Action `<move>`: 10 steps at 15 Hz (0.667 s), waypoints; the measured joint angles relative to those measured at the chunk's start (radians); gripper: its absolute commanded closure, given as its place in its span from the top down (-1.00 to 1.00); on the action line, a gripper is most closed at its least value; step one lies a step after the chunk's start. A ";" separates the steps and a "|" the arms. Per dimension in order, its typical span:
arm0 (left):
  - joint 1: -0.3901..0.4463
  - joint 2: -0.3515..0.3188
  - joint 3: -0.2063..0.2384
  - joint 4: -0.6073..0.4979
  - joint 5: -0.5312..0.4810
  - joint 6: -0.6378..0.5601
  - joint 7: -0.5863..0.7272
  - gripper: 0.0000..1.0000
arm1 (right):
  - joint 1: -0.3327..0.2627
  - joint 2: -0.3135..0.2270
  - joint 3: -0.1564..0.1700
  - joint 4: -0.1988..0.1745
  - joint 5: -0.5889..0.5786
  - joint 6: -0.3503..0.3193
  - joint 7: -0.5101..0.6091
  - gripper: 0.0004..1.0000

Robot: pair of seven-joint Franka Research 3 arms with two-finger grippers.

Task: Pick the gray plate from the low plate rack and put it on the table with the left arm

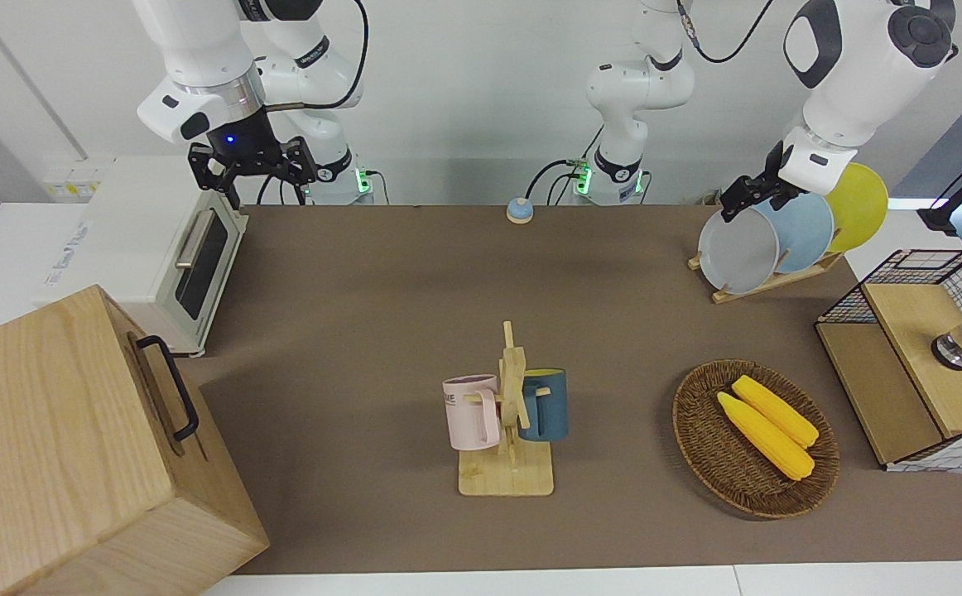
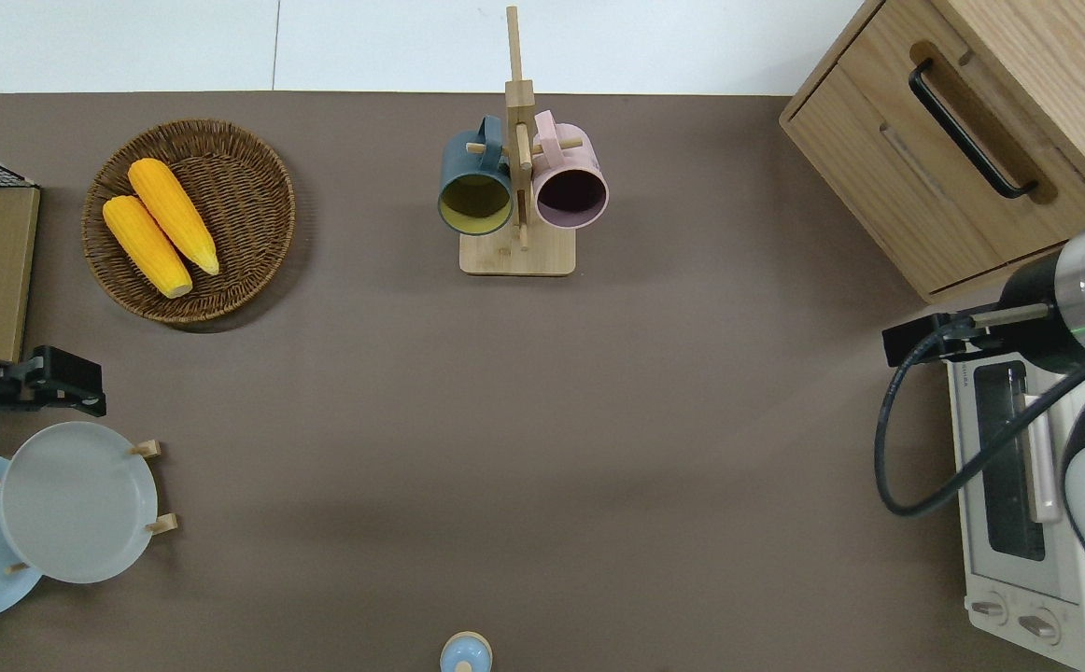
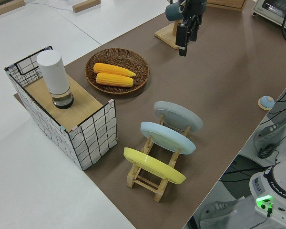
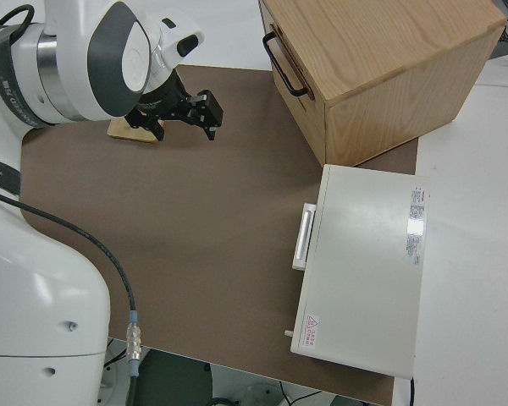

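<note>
The gray plate (image 1: 738, 252) (image 2: 76, 504) (image 3: 178, 116) leans in the slot of the low plate rack (image 1: 779, 280) (image 3: 148, 179) that is farthest from the robots, at the left arm's end of the table (image 1: 365, 290). My left gripper (image 1: 735, 205) (image 2: 85, 385) (image 3: 187, 40) hangs open in the air. In the overhead view it is over the table just past the plate's upper rim, touching nothing. The right gripper (image 1: 253, 165) (image 4: 205, 114) is parked and open.
A light blue plate (image 1: 808, 232) and a yellow plate (image 1: 862, 203) fill the other rack slots. A wire basket with a wooden lid (image 1: 920, 356) and a wicker basket of corn (image 1: 754, 439) lie farther out. Mug stand (image 1: 510, 414) mid-table; toaster oven (image 1: 175, 257) and wooden cabinet (image 1: 75, 447) at the right arm's end.
</note>
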State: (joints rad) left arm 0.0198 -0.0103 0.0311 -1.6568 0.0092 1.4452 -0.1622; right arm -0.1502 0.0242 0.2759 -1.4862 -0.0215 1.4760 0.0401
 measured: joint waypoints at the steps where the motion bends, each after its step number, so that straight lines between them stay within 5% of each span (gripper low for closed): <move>1: 0.000 0.001 0.000 0.000 0.000 0.001 0.000 0.99 | 0.000 0.000 0.000 0.000 0.000 0.000 0.000 0.97; 10: 0.003 0.014 0.016 -0.026 0.000 0.007 -0.019 0.99 | 0.000 0.000 0.000 0.000 0.000 0.000 0.000 0.97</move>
State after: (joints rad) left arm 0.0229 0.0033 0.0473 -1.6833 0.0094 1.4522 -0.1817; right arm -0.1502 0.0242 0.2759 -1.4862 -0.0215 1.4760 0.0401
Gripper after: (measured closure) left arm 0.004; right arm 0.013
